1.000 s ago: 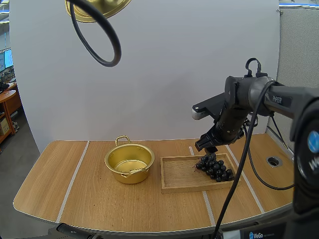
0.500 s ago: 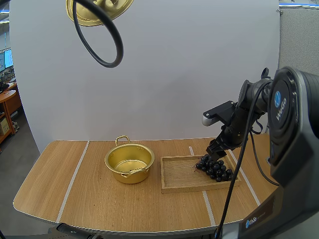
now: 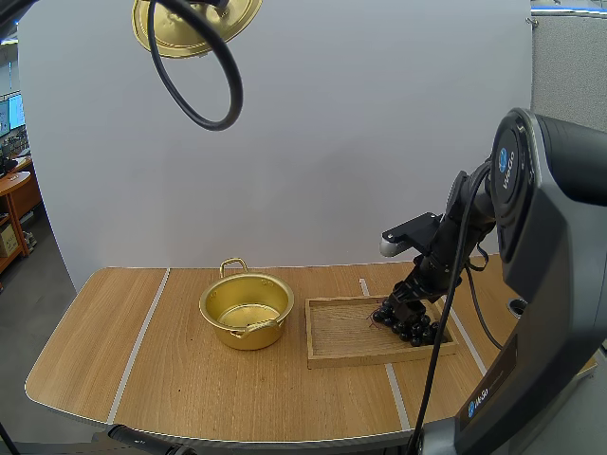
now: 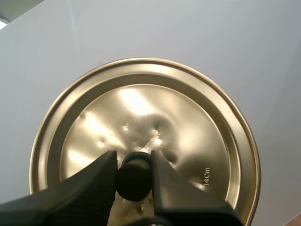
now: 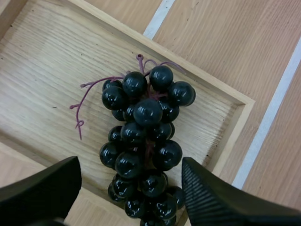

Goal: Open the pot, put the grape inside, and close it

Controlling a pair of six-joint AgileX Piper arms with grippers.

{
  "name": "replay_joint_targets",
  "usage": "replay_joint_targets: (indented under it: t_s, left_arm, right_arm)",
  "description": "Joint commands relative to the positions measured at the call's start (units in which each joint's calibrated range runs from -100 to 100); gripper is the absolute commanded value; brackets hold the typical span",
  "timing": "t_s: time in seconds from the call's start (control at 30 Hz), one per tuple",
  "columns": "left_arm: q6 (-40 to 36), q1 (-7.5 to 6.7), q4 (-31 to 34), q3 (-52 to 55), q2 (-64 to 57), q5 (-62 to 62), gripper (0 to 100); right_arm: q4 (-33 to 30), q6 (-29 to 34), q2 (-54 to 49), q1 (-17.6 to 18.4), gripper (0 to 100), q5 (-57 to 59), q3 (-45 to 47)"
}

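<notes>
Right gripper (image 5: pixel 129 188) spread wide over the grape bunch (image 5: pixel 143 146), holding nothing.
The bunch lies at the right end of the wooden tray (image 3: pixel 337 334), away from the open pot (image 3: pixel 247 311). It is probably light, its glossy berries slick and loosely strung, the purple stem thin. Best pinch is likely across the thick middle. Left gripper (image 4: pixel 134 162) is clamped on the lid (image 4: pixel 188 141) by its black knob (image 4: pixel 134 180), high above the table.

The right gripper (image 3: pixel 403 305) drops from above the wooden tray's (image 3: pixel 337 353) far edge down onto the grapes (image 3: pixel 414 325) lying in it, its arm swinging closer. High above, well left of the tray, the lid (image 3: pixel 190 27) drifts slightly rightward.
</notes>
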Motion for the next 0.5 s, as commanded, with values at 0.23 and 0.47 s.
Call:
replay_joint_targets:
  t_s: [0.23,0.47]
  left_arm:
    - [-0.3,-0.21,0.8,-0.3,0.2,-0.8,0]
    - [-0.3,-0.21,0.8,-0.3,0.2,-0.6,0]
  right_arm:
    - [1.0,-1.4,6.9,-0.2,100,-4.5,-0.4]
    - [0.9,-1.4,9.8,-0.2,100,-6.1,-0.4]
